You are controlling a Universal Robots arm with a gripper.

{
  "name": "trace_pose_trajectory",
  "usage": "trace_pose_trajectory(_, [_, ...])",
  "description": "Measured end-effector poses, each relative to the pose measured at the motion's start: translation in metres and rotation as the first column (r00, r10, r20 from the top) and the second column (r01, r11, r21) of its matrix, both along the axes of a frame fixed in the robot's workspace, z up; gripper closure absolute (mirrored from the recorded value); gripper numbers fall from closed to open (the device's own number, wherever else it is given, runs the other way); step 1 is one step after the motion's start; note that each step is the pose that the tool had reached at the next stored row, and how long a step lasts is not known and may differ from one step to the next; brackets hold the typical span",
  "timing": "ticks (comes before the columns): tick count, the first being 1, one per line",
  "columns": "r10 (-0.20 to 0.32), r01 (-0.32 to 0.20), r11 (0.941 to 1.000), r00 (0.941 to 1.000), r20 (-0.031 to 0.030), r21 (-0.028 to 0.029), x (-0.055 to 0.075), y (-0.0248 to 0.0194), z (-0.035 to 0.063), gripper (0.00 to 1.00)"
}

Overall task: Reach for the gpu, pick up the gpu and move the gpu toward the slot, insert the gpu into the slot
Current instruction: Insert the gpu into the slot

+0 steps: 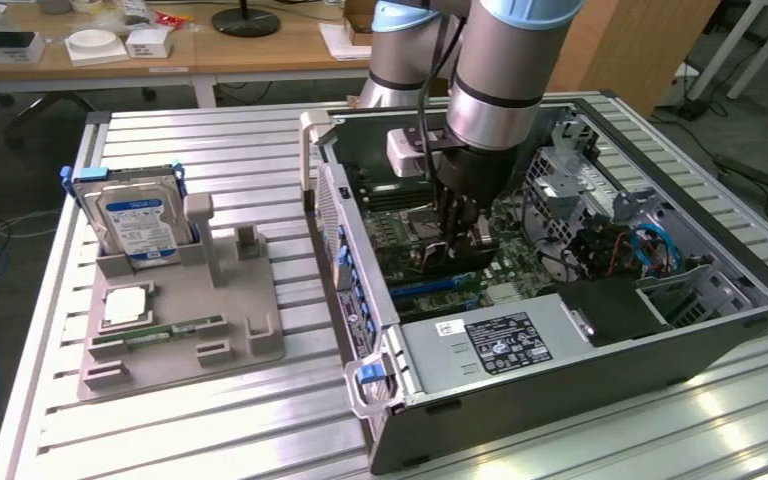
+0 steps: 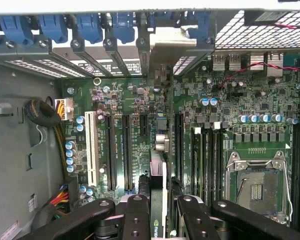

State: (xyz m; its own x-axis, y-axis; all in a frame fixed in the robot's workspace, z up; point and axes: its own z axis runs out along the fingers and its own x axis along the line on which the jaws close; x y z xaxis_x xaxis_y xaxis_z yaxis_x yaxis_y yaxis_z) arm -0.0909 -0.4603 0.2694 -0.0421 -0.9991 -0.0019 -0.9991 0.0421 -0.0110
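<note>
The arm reaches down into the open computer case [image 1: 704, 310], which lies on its side on the slatted metal counter [image 1: 224, 420]. The hand [image 2: 159, 207] is closed on the gpu [image 2: 158, 200], gripping the thin card edge-on between its 2 black fingers [image 2: 135, 215]. The card stands upright over the green motherboard [image 2: 250, 150], its length running toward the case's rear wall, where its silver bracket [image 2: 162, 47] meets the row of blue-clipped expansion bays [image 2: 90, 27]. It sits in line with the dark expansion slots [image 2: 126, 150], beside the white slot [image 2: 91, 150]; whether it is fully seated cannot be told. Outside the case, a grey fixture tray [image 1: 184, 320] on the counter holds the blue-labelled hard drive [image 1: 141, 225] upright and a narrow memory stick [image 1: 171, 330] lying flat.
</note>
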Motion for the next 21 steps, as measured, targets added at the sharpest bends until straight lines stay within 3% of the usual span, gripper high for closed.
trace_pose_trajectory(21, [0.0, 0.0, 1.0, 1.0, 0.0002, 0.0003, -0.0004, -0.0004, -0.0047, 0.74])
